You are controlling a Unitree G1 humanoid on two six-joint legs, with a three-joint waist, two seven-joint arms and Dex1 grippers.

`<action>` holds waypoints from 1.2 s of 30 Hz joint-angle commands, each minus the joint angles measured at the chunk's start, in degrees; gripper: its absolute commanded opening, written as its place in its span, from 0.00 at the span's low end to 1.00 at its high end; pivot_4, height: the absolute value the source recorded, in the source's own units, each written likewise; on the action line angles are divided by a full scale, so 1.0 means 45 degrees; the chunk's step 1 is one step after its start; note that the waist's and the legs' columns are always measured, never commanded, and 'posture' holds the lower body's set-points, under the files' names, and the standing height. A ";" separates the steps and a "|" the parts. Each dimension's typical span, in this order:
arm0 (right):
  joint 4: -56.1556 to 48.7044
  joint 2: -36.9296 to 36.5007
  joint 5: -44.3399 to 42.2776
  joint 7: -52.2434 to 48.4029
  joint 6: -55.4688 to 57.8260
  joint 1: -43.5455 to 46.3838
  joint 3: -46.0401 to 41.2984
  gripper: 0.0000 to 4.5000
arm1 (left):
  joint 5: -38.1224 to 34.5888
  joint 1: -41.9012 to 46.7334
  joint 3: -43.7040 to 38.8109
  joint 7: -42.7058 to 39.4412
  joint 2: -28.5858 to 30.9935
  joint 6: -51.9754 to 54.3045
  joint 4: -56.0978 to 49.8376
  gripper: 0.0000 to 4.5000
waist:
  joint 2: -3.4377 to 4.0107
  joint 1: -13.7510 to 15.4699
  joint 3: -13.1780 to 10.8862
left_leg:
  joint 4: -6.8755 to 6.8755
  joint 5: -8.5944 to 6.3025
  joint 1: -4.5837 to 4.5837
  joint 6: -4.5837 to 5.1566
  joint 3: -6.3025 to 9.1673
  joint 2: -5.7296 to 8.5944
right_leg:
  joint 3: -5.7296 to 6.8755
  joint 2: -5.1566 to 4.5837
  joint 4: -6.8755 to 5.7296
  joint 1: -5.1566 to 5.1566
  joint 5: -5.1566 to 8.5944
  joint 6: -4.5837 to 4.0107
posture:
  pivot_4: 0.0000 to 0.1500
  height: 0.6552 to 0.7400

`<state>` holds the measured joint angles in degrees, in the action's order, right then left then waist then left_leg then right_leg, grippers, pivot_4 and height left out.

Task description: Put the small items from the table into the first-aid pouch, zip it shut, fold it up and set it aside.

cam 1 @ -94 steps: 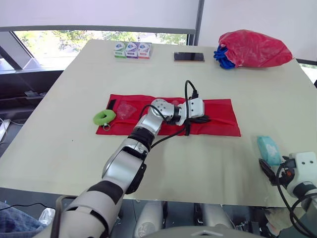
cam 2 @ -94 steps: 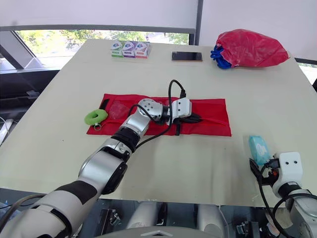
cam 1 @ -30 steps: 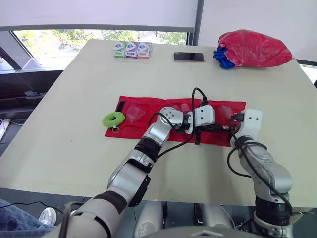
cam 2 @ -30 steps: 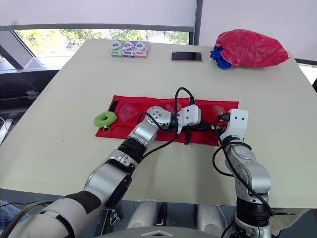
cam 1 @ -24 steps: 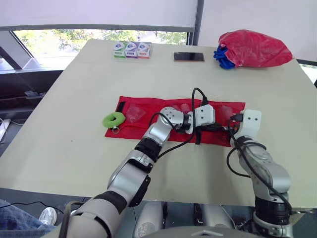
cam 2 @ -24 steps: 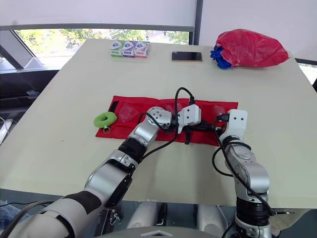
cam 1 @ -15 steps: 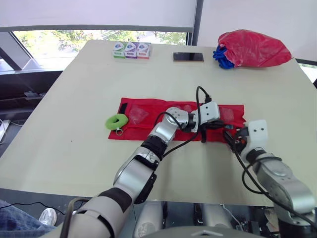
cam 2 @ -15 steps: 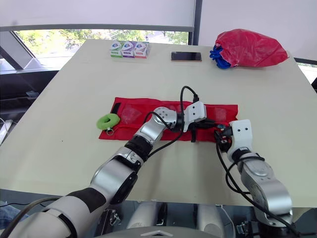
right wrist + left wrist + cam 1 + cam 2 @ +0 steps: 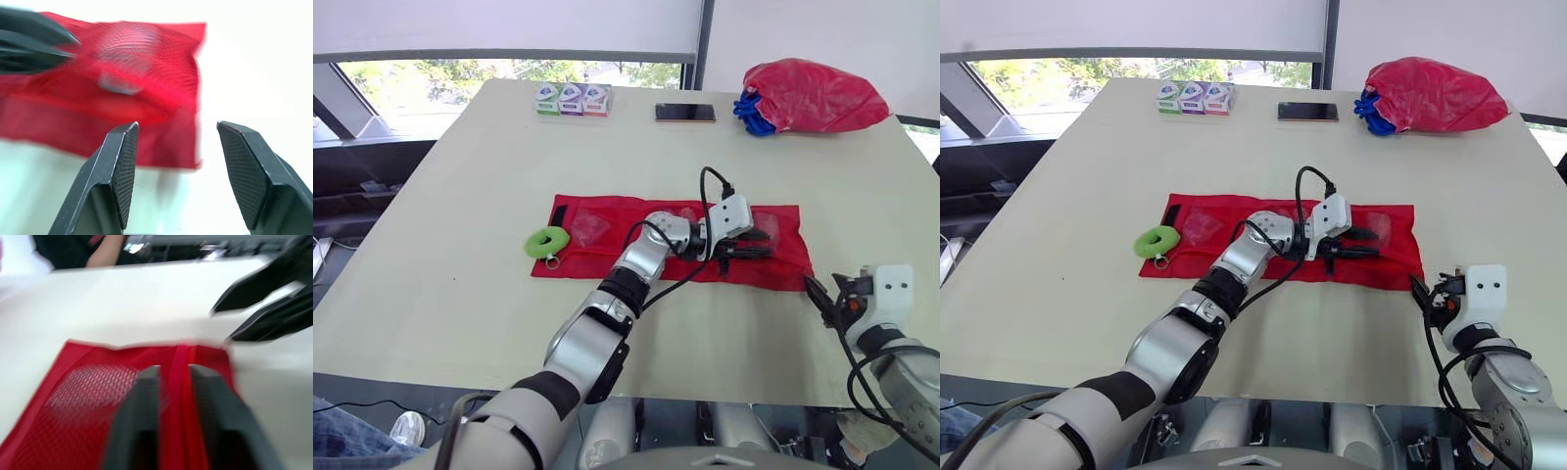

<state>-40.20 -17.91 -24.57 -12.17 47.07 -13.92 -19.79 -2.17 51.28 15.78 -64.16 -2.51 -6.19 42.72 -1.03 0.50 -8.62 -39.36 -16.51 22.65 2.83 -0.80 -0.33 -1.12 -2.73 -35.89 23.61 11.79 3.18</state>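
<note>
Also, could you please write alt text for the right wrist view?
The right gripper is open over the pale table, its two black fingers framing one end of the red mesh pouch; the left gripper reaches over the pouch.

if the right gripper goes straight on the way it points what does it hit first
Probably the red first-aid pouch: its right end lies straight ahead of the open right gripper, though depth is unclear.

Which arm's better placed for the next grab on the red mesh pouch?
Left, probably. The left tool is on the flat red mesh pouch, lined up along a raised red seam. The right tool hangs open, off the pouch, by its near right corner.
</note>
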 commanded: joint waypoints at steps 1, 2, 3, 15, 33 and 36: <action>0.0156 0.0188 -0.0393 -0.0015 -0.0211 0.0334 -0.0165 0.61 | -0.0821 -0.0440 -0.0176 -0.1098 0.0737 0.0467 -0.2052 0.70 | 0.0003 -0.0070 0.0002 | 0.0000 0.0000 -0.0001 0.0000 0.0001 -0.0004 | -0.0002 0.0001 -0.0002 0.0000 0.0000 -0.0001 | 1.00 1.00; 0.0325 0.0304 -0.0544 0.0015 -0.0139 0.0477 -0.0167 0.61 | -0.1065 -0.0647 -0.0209 -0.1484 0.1098 0.0800 -0.2689 0.79 | 0.0011 -0.0126 0.0007 | 0.0000 0.0000 -0.0006 0.0000 -0.0003 -0.0008 | -0.0006 0.0005 -0.0004 0.0000 -0.0001 -0.0002 | 1.00 1.00; 0.0492 0.0398 -0.0655 0.0034 -0.0083 0.0616 -0.0144 0.61 | -0.1302 -0.0815 -0.0256 -0.1808 0.1471 0.1156 -0.3248 0.92 | 0.0013 -0.0173 0.0007 | 0.0000 0.0001 -0.0009 -0.0001 -0.0003 -0.0020 | -0.0009 0.0006 -0.0011 0.0000 -0.0001 -0.0003 | 1.00 1.00; 0.2396 -0.0004 -0.1117 -0.0570 0.0110 0.1761 0.0738 0.61 | -0.3173 -0.2796 -0.1240 -0.4031 0.6883 0.4158 -0.7780 0.98 | 0.0029 -0.0200 0.0010 | 0.0005 0.0001 -0.0017 -0.0002 -0.0006 -0.0038 | -0.0013 -0.0001 -0.0006 -0.0002 0.0003 -0.0005 | 1.00 1.00; 0.4968 -0.3713 -0.0687 -0.2126 -0.0774 0.0167 -0.3235 0.02 | -0.6338 -0.4856 -0.3637 -0.3415 1.0138 0.7290 -1.2152 1.00 | 0.0035 0.0086 0.0007 | 0.0012 0.0000 -0.0017 -0.0001 -0.0031 -0.0025 | -0.0039 -0.0010 0.0011 -0.0003 0.0021 -0.0024 | 1.00 1.00; 0.6452 -0.4523 0.0095 -0.1475 -0.0784 0.0158 -0.4086 0.02 | -0.6309 -0.4801 -0.3602 -0.3283 1.0296 0.7340 -1.2184 1.00 | 0.0037 0.0057 0.0009 | 0.0015 0.0000 -0.0030 -0.0001 -0.0047 -0.0016 | -0.0048 -0.0003 0.0006 -0.0004 0.0032 -0.0043 | 1.00 1.00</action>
<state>-13.47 -36.29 -26.73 -20.76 44.59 -13.01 -34.62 -29.55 28.99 0.57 -79.27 42.79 27.09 -10.38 -0.86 0.75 -8.58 -39.29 -16.50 22.52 2.82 -1.01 -0.40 -1.33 -2.73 -35.86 23.59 11.94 2.98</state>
